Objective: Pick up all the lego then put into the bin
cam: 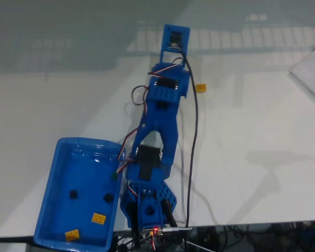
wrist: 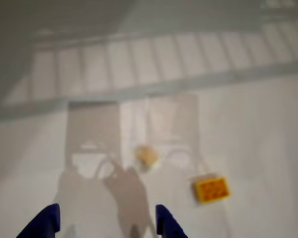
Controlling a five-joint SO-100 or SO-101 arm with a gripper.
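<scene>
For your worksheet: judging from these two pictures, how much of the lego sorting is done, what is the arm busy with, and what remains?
Done: four bricks lie in the blue bin, two black and two orange-yellow. In hand: nothing; the gripper is open and empty, hovering above the table. Left: an orange-yellow brick and a small beige brick on the table ahead of the fingertips.

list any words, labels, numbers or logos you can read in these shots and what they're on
None can be read.
The blue arm carries no legible marking in the fixed view; its dark servo faces are too blurred to tell.
The orange-yellow lego in the wrist view shows studs only, no readable text.
The bin and the bricks inside it show no label.
</scene>
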